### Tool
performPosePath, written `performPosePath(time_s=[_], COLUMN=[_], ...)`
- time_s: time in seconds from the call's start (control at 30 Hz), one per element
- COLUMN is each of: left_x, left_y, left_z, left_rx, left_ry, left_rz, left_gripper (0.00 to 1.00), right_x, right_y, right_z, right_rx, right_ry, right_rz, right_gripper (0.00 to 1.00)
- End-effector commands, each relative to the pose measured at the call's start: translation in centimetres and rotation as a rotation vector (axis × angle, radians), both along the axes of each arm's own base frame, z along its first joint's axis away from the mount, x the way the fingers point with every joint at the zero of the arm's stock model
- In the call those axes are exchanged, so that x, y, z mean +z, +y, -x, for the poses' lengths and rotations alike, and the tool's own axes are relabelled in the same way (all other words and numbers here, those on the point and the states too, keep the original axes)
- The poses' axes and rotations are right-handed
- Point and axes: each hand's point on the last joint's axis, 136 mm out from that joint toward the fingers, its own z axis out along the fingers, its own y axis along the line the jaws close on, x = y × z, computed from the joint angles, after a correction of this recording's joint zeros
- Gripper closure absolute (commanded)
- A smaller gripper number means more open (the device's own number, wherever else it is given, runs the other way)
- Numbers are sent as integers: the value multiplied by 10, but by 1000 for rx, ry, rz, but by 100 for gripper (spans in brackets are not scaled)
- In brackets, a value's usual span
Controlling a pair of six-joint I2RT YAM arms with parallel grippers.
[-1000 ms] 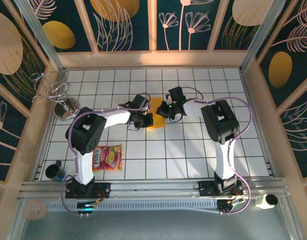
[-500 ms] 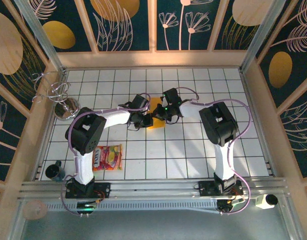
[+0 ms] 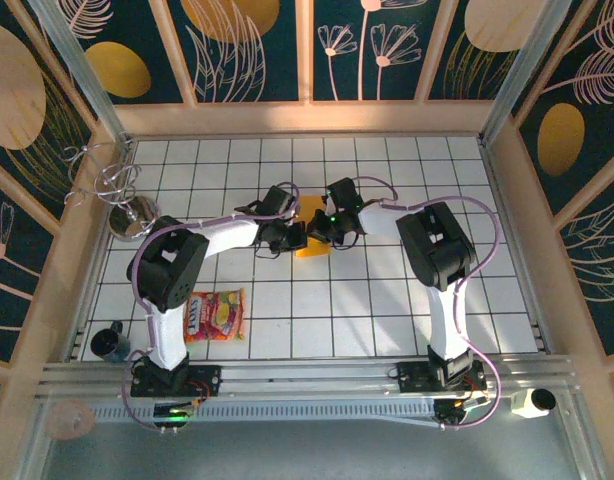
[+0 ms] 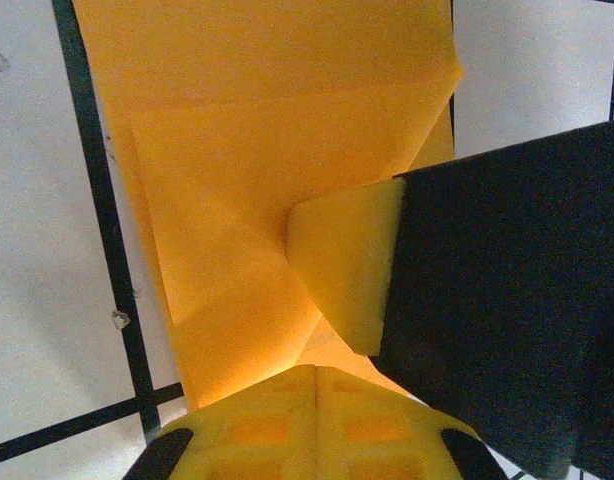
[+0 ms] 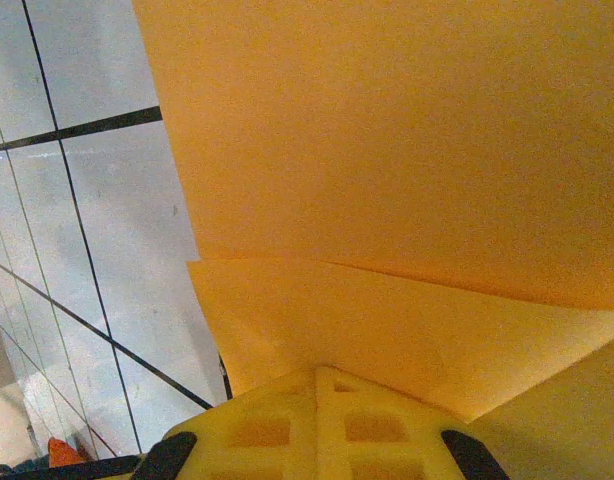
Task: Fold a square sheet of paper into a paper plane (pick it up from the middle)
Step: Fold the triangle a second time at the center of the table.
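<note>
We log the folded orange paper sheet [image 4: 227, 200] mid-table, under both tools: left gripper [image 4: 316, 372] and right gripper [image 5: 317, 372] fully closed, tips at paper; cannot tell whether either pinches it

Both arms stretched forward and inward, wrists pitched down. Closed tight: left gripper [image 3: 294, 239], right gripper [image 3: 316, 228], tips just beside each other.

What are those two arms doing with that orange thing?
Two robot arms are folding a square sheet of paper into a plane. The sheet lies mid-table, partly folded, with creases showing. The left gripper and the right gripper, both shut, meet over it with their tips at the paper. It is not yet a dart.
</note>
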Motion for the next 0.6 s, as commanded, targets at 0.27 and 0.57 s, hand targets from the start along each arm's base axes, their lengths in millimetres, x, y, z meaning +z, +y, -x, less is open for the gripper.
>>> performPosePath(time_s=[0.27,0.57], left_x=[-43,-53], left_y=[42,50], left_z=[18,31], left_rx=[80,81], left_ry=[83,108], left_rz=[-190,-201], left_gripper=[100,100], right_x=[-17,-18], right_y=[-29,-76], right_z=[-26,-84], right_rx=[-42,-172], right_ry=[-39,-140], right_rz=[66,56], right_gripper=[100,100])
